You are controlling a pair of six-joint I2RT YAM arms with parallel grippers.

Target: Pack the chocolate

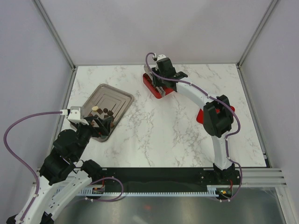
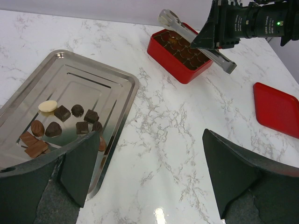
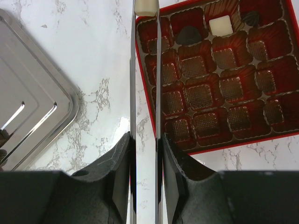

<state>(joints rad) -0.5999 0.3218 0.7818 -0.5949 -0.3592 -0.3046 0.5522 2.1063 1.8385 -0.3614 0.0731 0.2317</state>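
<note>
Several pieces of chocolate (image 2: pixel 63 113), dark brown with one pale cream, lie in the steel tray (image 2: pixel 88 84). My left gripper (image 2: pixel 149 172) stands wide open over the marble beside the tray's near right corner, holding nothing. My right gripper (image 3: pixel 145 149) is shut on metal tongs (image 3: pixel 132 93). The tongs' tips pinch a pale cream piece (image 3: pixel 145 7) above the left edge of the red gridded box (image 3: pixel 233 144). Two dark pieces (image 3: pixel 188 35) and a white one (image 3: pixel 220 24) sit in the box's far compartments.
A red lid (image 2: pixel 276 109) lies flat on the marble to the right of the box, partly under the right arm (image 1: pixel 217 116). The tray (image 1: pixel 110 95) sits at the left, the box (image 1: pixel 152 86) at the back centre. Grey walls enclose the table.
</note>
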